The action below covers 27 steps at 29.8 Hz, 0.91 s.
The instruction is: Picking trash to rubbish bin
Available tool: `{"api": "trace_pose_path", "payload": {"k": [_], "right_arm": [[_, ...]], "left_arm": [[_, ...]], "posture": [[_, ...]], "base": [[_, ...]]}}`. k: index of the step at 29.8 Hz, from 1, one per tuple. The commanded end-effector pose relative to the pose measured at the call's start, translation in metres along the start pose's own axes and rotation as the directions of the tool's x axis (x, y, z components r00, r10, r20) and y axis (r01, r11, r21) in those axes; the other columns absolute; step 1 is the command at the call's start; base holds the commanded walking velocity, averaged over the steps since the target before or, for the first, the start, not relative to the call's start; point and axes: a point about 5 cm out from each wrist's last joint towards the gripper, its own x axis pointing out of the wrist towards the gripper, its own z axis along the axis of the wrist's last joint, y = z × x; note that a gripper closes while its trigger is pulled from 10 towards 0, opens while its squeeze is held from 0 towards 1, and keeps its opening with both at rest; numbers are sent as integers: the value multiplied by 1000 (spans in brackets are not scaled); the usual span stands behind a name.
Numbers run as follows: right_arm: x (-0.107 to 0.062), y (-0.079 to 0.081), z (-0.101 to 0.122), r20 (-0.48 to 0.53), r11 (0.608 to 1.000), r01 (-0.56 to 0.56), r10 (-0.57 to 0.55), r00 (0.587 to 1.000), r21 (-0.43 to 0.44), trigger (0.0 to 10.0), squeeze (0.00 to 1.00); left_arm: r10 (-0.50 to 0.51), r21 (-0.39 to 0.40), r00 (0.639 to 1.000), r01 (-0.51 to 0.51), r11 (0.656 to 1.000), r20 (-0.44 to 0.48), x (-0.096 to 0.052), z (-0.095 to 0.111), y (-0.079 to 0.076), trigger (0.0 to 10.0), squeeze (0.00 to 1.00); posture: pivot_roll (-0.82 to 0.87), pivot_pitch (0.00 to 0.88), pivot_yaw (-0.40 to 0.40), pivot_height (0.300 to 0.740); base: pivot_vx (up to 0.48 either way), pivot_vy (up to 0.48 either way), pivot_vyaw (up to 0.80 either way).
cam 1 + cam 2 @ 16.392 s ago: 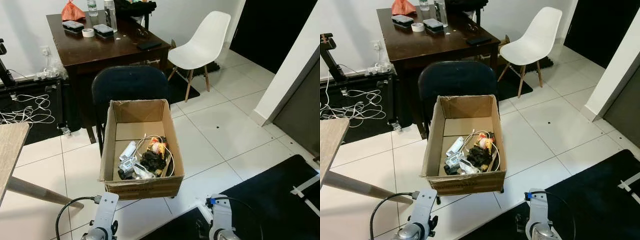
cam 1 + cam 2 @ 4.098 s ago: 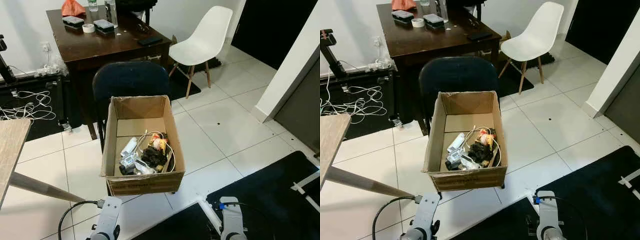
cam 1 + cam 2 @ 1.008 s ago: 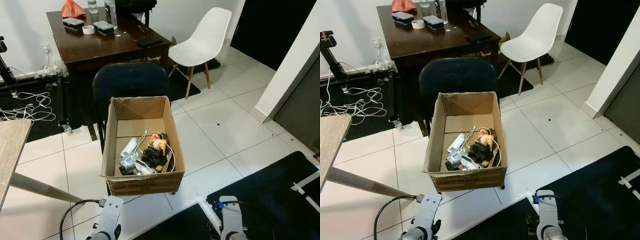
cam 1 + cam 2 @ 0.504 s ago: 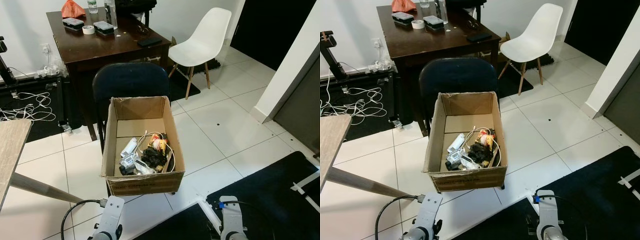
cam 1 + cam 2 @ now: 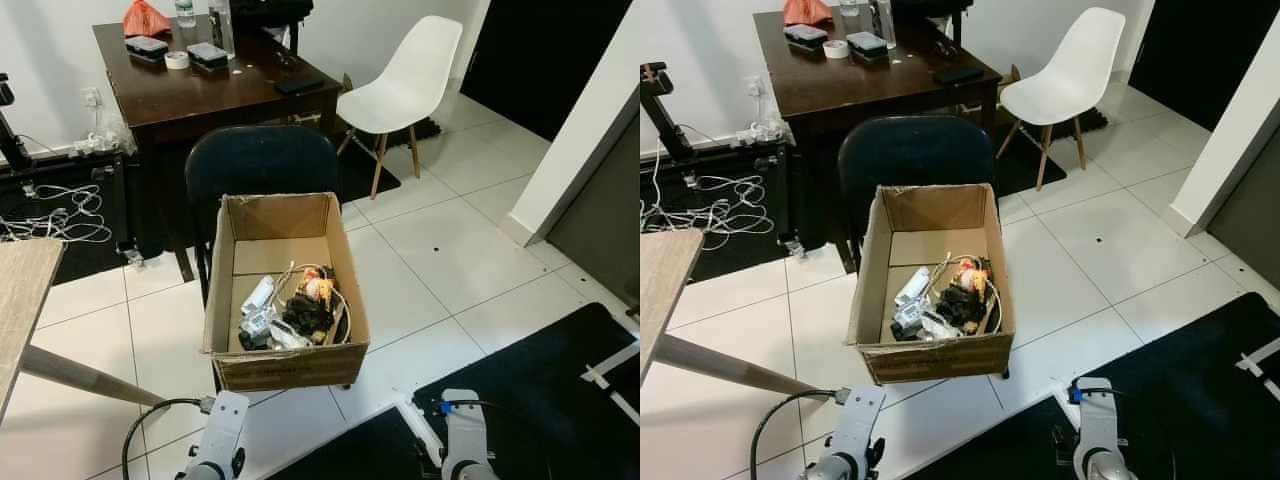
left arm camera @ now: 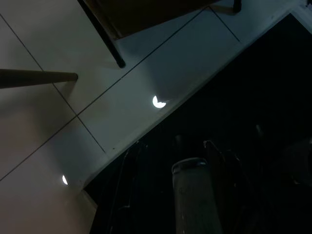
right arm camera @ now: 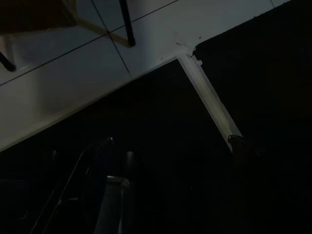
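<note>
The white tiled floor point(image 5: 440, 240) spreads across the room, and a black mat point(image 5: 560, 390) covers its near right corner. A dark wooden counter point(image 5: 215, 90) stands at the far side by the wall. On it lie an orange bag point(image 5: 145, 18), a roll of tape point(image 5: 177, 60) and some flat dark cases point(image 5: 207, 54). A white chair point(image 5: 405, 85) stands to the right of the counter. A dark blue chair point(image 5: 262, 165) stands in the middle, just in front of the counter. The corner of a pale wooden table point(image 5: 20, 300) shows at the near left. White cables point(image 5: 55, 210) lie tangled on the floor at the far left.

A cardboard box point(image 5: 285, 290) sits in the middle, on the seat of the blue chair, with its top open. The trash point(image 5: 295, 312) lies in a heap in the near half of the box: a white bottle, black bits, a white cord and something red and yellow.

Both silver arms hang low at the near edge. The left tool point(image 6: 192, 195) hangs over the edge of the mat, and the right tool point(image 7: 109, 195) hangs over the mat. Both wrist views are very dark, so I cannot tell if either tool is open or closed. Neither seems to hold anything.
</note>
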Motion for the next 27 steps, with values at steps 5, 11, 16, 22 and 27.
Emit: {"api": "trace_pose_path", "payload": {"k": [5, 11, 16, 22, 27], "right_arm": [[-1, -4, -3, -2, 1000, 10, -10, 1000, 9, 10000, 0], [-2, -3, -4, 4, 1000, 11, -11, 1000, 12, 10000, 0], [-2, -3, -5, 5, 1000, 13, -13, 1000, 11, 10000, 0], [-2, -2, -5, 5, 1000, 13, -13, 1000, 7, 10000, 0], [-2, -2, -6, 1, 1000, 16, -16, 1000, 9, 10000, 0]], "left_arm": [[-6, -17, 1000, 6, 1000, -16, -1, -5, -5, 10000, 0], [-7, -20, 1000, 7, 1000, -20, -1, -7, -6, 10000, 0], [-2, -23, 1000, 1, 1000, -18, -2, -8, -7, 10000, 0], [0, -25, 1000, 0, 1000, -18, -1, -7, -6, 10000, 0], [1, -28, 1000, -2, 1000, -16, -1, -6, -6, 10000, 0]], "posture": [[46, 86, -7, 740], [40, 102, 1, 740], [39, 106, 2, 740], [39, 106, 2, 740], [39, 106, 2, 740]], "base": [[0, 0, 0], [0, 0, 0], [0, 0, 0], [0, 0, 0], [0, 0, 0]]}}
